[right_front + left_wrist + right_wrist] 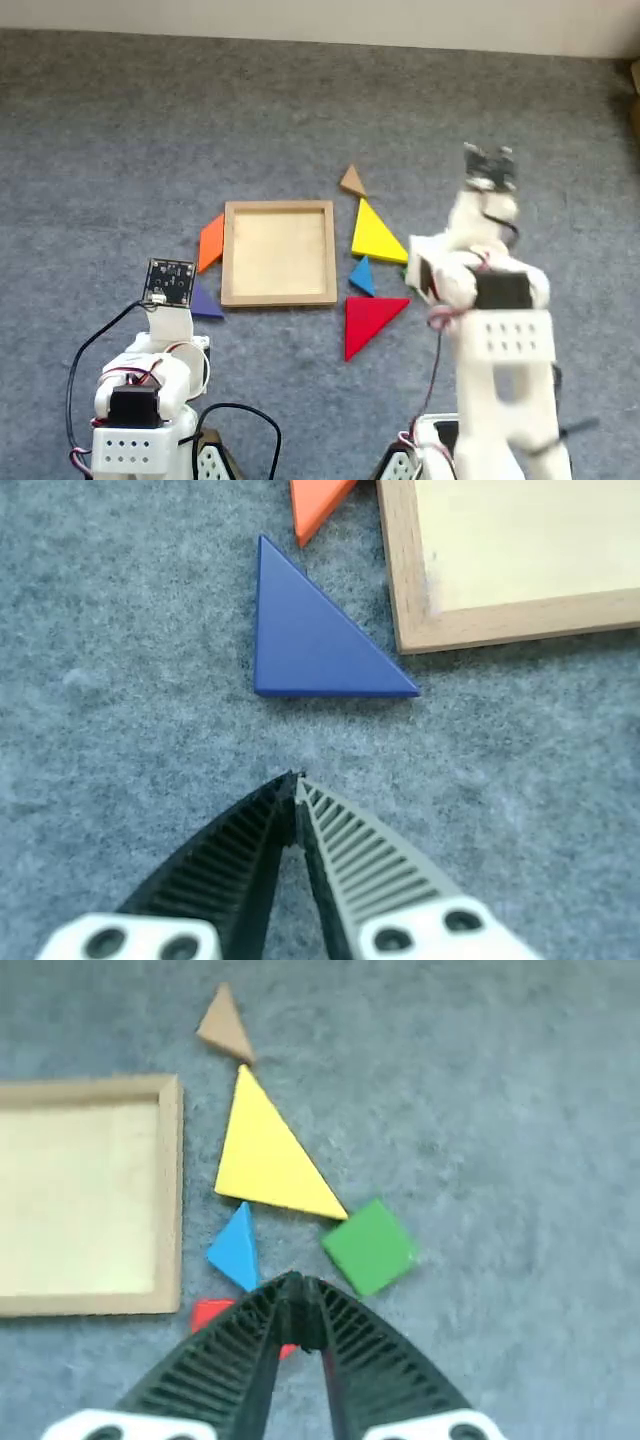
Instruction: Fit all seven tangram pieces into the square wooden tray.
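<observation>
While the tray (228, 255) sits empty mid-table, pieces lie flat beside it | left gripper (295, 782) closed, empty, near dark blue triangle (310, 640) | right gripper (300, 1282) closed, empty, above red triangle (210, 1312) | pieces likely light, stiff, thin: pinch across opposite edges.

Jaws pressed together; blue triangle (305, 640) just beside tray (400, 580); orange piece (318, 505) near both.
</observation>
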